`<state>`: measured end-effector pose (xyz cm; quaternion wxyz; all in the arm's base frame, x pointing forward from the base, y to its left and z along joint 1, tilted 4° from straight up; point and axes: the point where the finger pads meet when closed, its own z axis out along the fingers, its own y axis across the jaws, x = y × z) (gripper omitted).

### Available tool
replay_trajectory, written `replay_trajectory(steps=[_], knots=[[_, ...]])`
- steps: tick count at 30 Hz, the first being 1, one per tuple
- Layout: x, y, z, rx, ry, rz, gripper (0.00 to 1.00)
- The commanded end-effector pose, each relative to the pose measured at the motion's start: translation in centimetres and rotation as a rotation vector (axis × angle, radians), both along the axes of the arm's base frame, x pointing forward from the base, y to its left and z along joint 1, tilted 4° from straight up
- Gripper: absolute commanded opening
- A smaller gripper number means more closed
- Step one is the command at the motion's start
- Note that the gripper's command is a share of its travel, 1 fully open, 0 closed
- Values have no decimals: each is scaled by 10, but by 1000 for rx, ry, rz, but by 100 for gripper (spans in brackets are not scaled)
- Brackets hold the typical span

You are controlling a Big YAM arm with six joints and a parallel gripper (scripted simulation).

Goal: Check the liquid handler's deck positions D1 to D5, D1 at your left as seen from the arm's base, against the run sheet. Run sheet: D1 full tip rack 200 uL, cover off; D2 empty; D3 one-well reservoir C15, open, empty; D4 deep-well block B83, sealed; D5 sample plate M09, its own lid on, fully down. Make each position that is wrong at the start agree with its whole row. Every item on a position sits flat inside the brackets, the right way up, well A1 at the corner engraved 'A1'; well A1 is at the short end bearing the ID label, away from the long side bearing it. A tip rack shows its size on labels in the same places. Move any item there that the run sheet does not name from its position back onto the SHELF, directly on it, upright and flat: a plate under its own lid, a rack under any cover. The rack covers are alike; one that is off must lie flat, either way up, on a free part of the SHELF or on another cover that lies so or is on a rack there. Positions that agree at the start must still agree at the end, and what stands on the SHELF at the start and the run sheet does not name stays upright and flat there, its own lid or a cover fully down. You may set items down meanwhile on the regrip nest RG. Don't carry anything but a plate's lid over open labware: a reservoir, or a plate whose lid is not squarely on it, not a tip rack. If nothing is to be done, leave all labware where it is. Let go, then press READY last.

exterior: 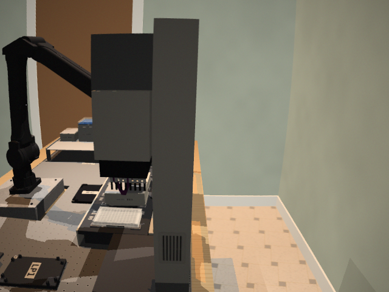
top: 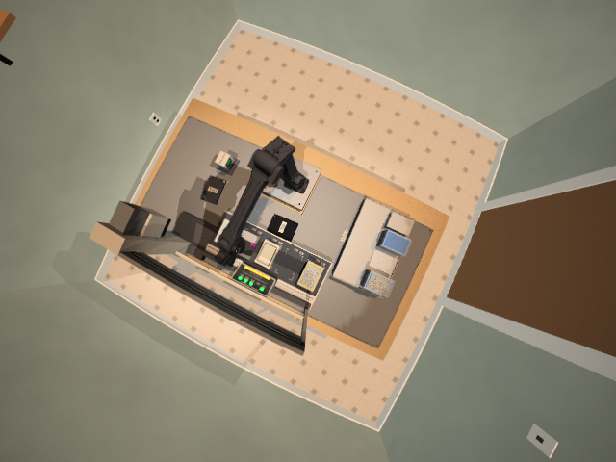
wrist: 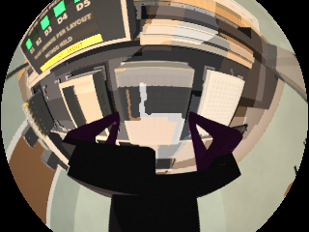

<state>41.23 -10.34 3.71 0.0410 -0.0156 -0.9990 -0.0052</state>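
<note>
My gripper (wrist: 154,115) is open and empty, its purple fingers spread above the deep-well block (wrist: 154,106) on the deck. From the side the fingers (exterior: 123,188) hang just over the block (exterior: 125,198), under the handler's head. From above the gripper (top: 251,244) is beside the cream reservoir (top: 266,252). The white sample plate (exterior: 117,216) lies one position past the block, at the deck's end; it also shows in the wrist view (wrist: 222,93). The reservoir (wrist: 80,93) is on the block's other side. A tip rack (top: 310,274) sits at the far end of the deck, with a bare position between it and the reservoir.
The handler's gantry column (exterior: 174,151) and head (exterior: 122,100) stand over the deck. A status panel (top: 253,279) shows several green lights. The shelf (top: 360,243) holds a blue rack (top: 395,242), a second rack (top: 377,283) and two white items. The black nest (top: 279,224) is near the arm's base.
</note>
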Motion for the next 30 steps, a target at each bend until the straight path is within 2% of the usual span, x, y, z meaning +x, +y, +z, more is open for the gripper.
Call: replay_trajectory(steps=[1,11,12,13,23,24,30], knots=[[5,-4,-3,-3,-19,-8,100],[4,-5,-19,-3,-18,-8,100],[4,-4,-19,-3,-18,-8,100],[16,-5,-3,-11,-51,-2,100],[16,-5,-3,-11,-51,-2,100],[16,-5,-3,-11,-51,-2,0],[16,-5,-3,-11,-51,-2,0]])
